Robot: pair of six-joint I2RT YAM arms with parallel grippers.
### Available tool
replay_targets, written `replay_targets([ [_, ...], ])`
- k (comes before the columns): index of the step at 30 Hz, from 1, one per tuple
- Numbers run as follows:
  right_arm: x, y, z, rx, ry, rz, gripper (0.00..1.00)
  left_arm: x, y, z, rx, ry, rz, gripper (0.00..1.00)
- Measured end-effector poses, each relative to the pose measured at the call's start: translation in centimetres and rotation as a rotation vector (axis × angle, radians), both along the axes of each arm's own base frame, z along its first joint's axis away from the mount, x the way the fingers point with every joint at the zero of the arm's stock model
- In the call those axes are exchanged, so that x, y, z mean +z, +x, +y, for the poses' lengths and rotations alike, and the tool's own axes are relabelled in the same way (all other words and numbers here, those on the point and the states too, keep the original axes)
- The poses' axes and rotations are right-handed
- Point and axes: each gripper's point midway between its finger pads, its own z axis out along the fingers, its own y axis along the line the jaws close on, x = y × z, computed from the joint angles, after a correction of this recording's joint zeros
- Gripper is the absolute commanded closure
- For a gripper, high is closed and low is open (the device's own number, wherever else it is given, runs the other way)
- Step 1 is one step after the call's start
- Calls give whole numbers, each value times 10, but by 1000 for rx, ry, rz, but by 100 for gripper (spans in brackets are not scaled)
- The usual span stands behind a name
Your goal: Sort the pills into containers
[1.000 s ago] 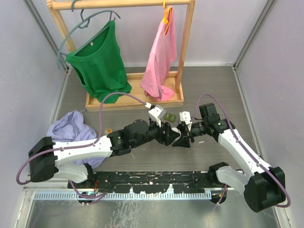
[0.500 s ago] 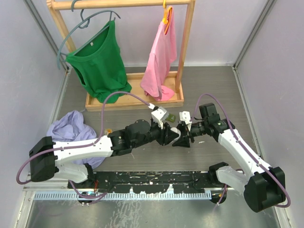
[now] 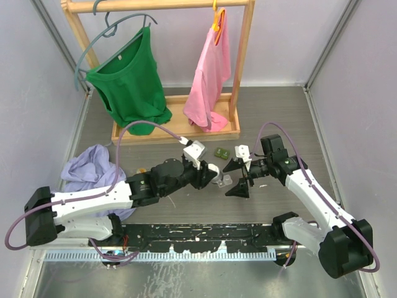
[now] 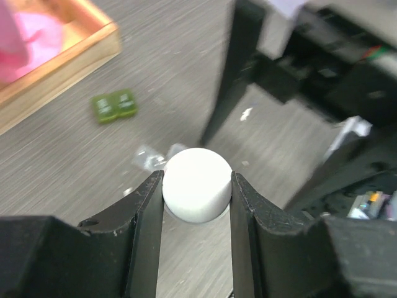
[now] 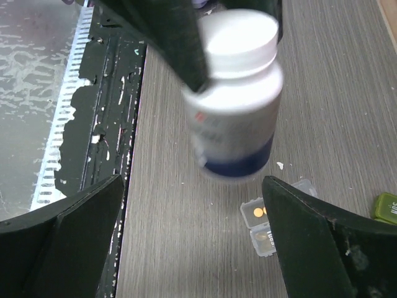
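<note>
Left wrist view showed my left gripper (image 4: 197, 183) clamped on a white-capped bottle (image 5: 239, 93), its label too blurred to read. My right gripper (image 3: 237, 179) gaped wide. Clear container (image 5: 260, 225) and green container (image 4: 113, 104) lay on the desk (image 4: 74, 161).

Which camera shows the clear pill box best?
Right wrist: the clear pill box lies partly behind the right gripper's finger, orange pills visible inside. In the left wrist view the white bottle hides most of it; the top view shows only a tiny pale speck.
</note>
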Motion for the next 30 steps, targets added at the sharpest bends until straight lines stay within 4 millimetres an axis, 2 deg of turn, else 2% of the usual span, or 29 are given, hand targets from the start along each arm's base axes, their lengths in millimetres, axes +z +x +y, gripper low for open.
replay_targets([
  [2, 2, 0, -1, -4, 4, -6, 0, -9, 9, 18, 60, 37, 1, 100],
  [6, 4, 2, -2, -11, 8, -19, 0, -30, 34, 66, 215, 117, 11, 100],
  [13, 4, 3, -3, -16, 8, -19, 0, -61, 89, 162, 547, 190, 64, 100],
  [19, 4, 3, -3, -19, 8, -17, 0, -81, 121, 221, 790, 186, 135, 100],
  [23, 5, 4, -3, -22, 9, -16, 0, -101, 136, 247, 916, 204, 213, 100],
  [27, 6, 6, -3, -30, 9, -15, 0, -123, 145, 261, 994, 222, 285, 100],
  [30, 6, 7, -2, -39, 8, -13, 0, -129, 146, 266, 1026, 221, 305, 98],
])
